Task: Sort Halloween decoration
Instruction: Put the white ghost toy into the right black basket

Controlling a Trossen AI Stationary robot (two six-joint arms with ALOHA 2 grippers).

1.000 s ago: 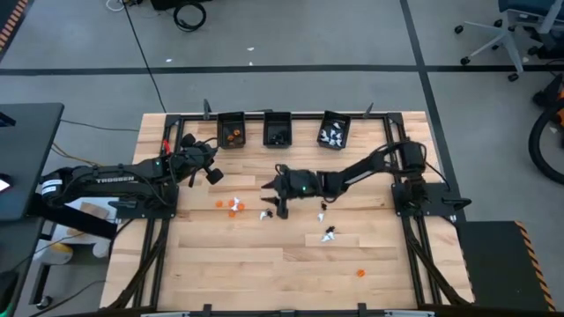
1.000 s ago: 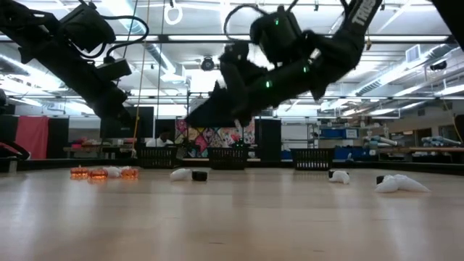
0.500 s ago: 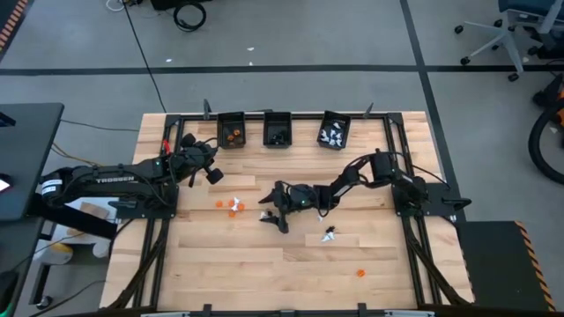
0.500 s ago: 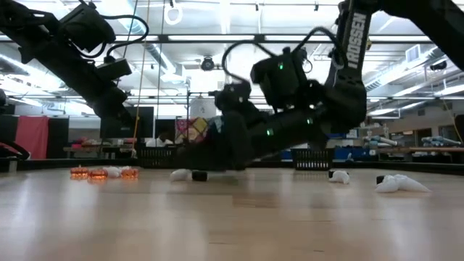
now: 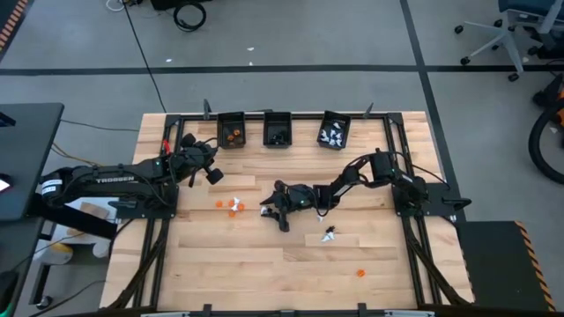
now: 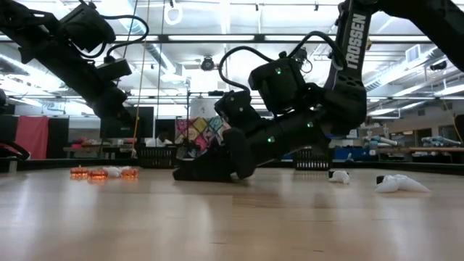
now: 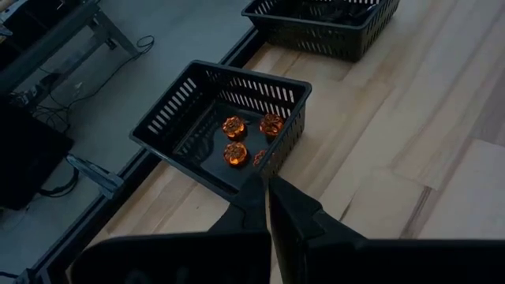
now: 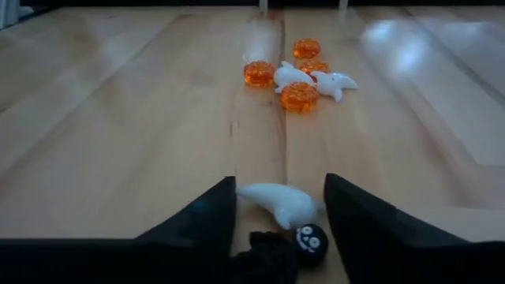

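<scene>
The right end effector sat low on the surface, fingers spread around a white ghost trinket, ready to pinch. The left end effector, pressed together, hovered near the orange bin.

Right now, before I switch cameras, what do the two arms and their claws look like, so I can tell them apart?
Both arms are dark, jointed machines. The left arm carries white TROSSEN lettering along its side. The right arm shows the same lettering, small green lights and a looping black cable. The left claw tapers into two slim black fingers. The right claw has two broad, wedge-shaped black fingers.
</scene>
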